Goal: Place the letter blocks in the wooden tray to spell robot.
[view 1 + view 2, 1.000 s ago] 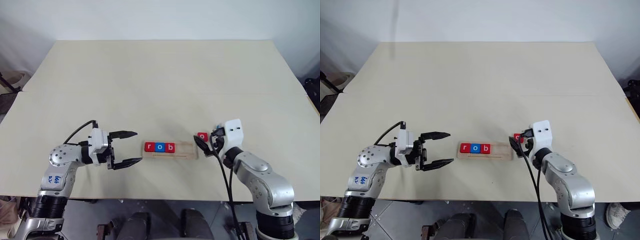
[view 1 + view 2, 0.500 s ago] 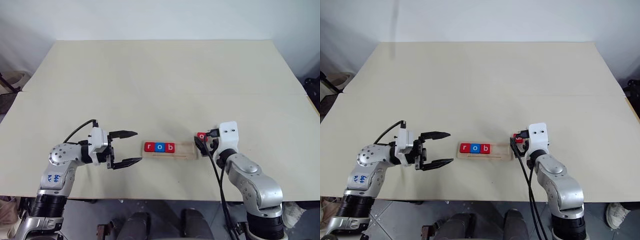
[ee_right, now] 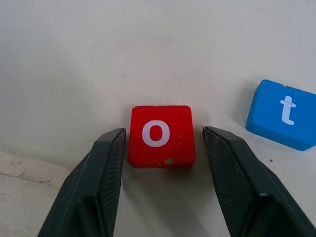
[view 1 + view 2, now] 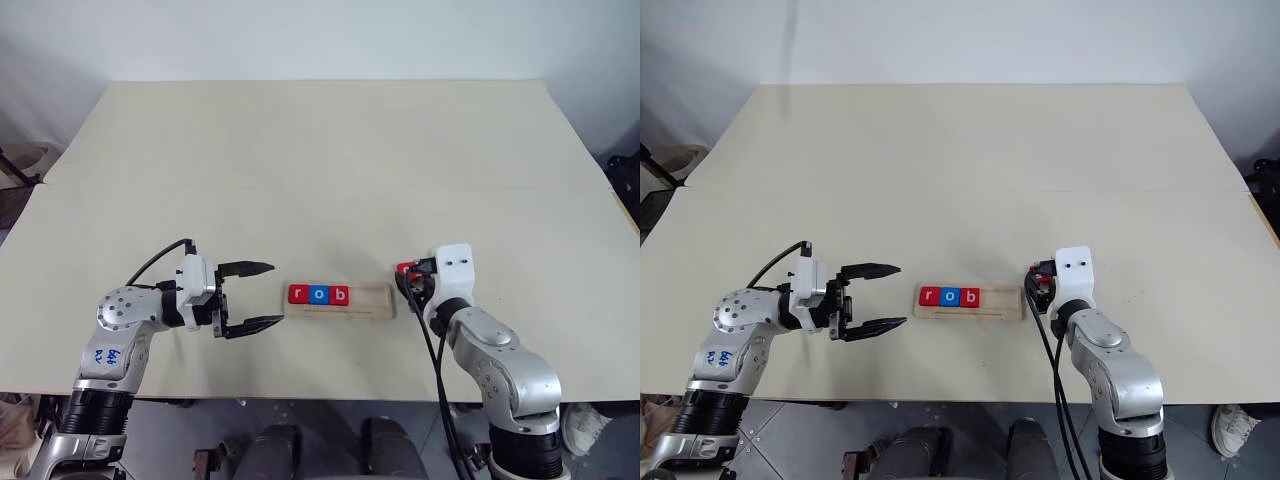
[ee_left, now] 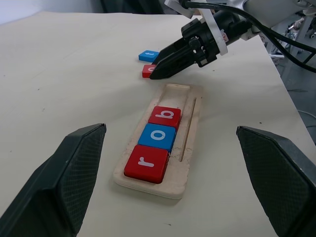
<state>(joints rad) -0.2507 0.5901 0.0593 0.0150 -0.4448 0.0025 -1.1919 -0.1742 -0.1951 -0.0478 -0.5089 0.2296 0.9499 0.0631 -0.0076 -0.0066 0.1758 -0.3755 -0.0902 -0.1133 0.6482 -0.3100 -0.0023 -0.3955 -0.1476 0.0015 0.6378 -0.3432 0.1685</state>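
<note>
The wooden tray (image 4: 339, 299) lies on the table (image 4: 320, 170) between the two arms, and three letter blocks already sit in its slot, side by side at the end nearer the left arm: the red r (image 5: 146, 163), the blue o (image 5: 158, 137) and the red b (image 5: 165, 116). The other end of the slot is bare. Just past that end, on the table, lies the red o block (image 3: 161, 135), flat and letter up, with the blue t block (image 3: 282, 114) near it but apart. The right gripper (image 3: 163, 148) has its two fingers down on either side of the red o, a narrow gap visible between each finger and the block, so it brackets the block without pinching it. The left gripper (image 4: 256, 296) hovers beside the tray's filled end, pointing toward it, jaws wide and holding nothing.
</note>
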